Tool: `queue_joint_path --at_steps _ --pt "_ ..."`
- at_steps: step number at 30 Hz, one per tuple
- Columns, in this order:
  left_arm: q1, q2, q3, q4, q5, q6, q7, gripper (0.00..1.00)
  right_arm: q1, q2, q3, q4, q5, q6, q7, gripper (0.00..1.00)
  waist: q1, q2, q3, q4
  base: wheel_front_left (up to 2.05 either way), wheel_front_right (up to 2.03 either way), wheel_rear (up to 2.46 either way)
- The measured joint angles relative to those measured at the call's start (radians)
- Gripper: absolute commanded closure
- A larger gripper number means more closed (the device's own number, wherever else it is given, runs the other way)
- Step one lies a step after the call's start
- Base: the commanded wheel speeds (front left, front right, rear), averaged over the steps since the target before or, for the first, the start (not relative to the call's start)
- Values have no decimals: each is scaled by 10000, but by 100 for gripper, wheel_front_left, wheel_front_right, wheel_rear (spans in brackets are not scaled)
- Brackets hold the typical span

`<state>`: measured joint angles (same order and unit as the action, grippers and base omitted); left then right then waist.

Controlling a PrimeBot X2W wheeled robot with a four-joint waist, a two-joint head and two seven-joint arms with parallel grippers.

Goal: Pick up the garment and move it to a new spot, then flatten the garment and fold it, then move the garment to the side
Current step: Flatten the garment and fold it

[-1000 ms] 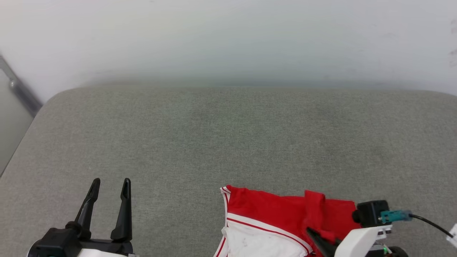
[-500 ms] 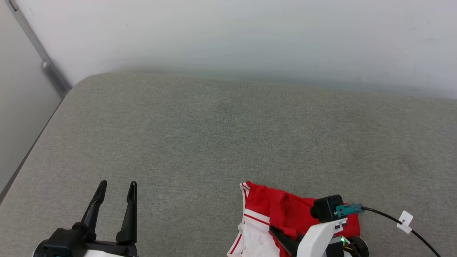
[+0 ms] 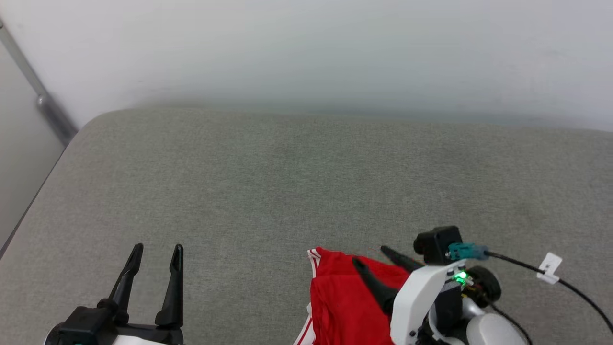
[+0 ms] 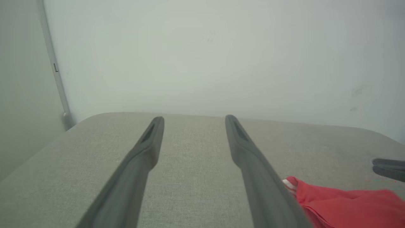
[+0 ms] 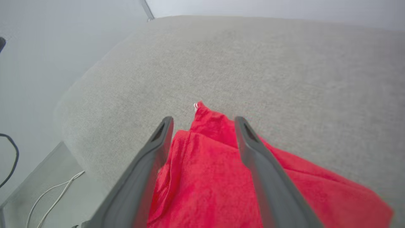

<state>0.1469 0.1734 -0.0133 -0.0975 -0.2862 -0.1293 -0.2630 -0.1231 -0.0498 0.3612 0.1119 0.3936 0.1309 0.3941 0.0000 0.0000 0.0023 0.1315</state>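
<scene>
Since approx. 1 s ago the right gripper [image 3: 369, 255] has released the red fold; its fingers now stand wide apart, holding nothing, angled just above the garment [image 3: 335, 302]. The garment is smooth red knit w/ a striped red-white trim corner and lies bunched in soft creases at the near edge of the grey woven cushion [image 3: 287, 191]. Surroundings: plain pale wall [image 3: 306, 48], metal rail [image 3: 48, 108] far left, black cable [image 3: 574, 290] w/ white tag at the R wrist. The left gripper [image 3: 158, 247] hovers well apart, fingers spread, empty, pointing toward the wall.

The right claw [image 5: 203, 120] stands spread over the crumpled red garment [image 5: 205, 177] on a grey cushion [image 5: 284, 63].
</scene>
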Motion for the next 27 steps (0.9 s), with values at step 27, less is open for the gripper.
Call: queue_joint_path --at_steps 27 --pt "63 -27 -169 65 12 -2 0 0 1683 -679 -4416 -1858 -3530 0 -4681 0 -1 0 211 -959 0 0 0"
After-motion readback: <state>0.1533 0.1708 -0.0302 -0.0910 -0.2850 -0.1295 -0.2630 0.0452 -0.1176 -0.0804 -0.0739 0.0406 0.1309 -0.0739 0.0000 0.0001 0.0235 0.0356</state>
